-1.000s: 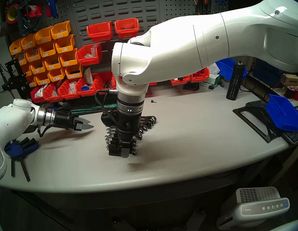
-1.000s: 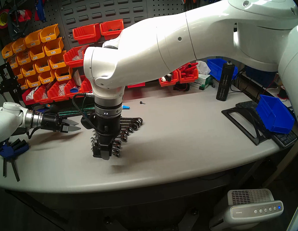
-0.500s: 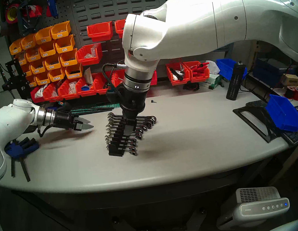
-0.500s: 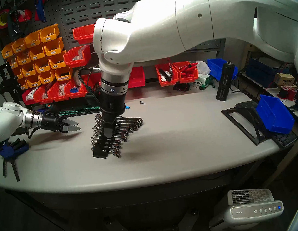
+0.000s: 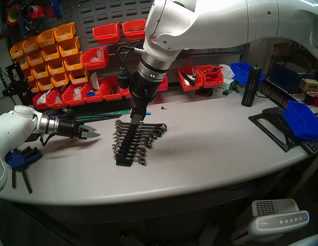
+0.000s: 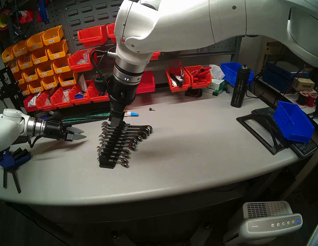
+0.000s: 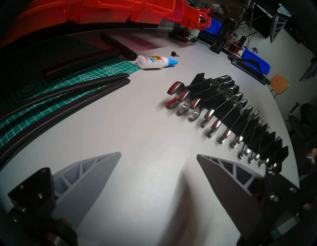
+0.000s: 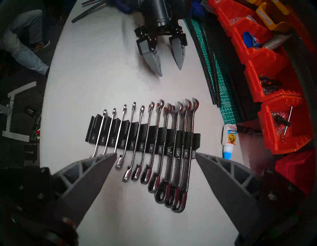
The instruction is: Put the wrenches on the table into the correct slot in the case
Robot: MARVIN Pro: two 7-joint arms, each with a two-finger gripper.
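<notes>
Right gripper (image 8: 156, 155) jaws apart, empty, above wrenches (image 8: 151, 142) racked in case (image 8: 144, 137); left gripper (image 8: 169, 72) apart at the left.

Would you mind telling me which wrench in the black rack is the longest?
The longest is the wrench in the slot labelled 3/4, at the glue-bottle end of the rack. Its ring head reaches furthest past the rack; lengths shrink stepwise toward the 1/4 end.
</notes>
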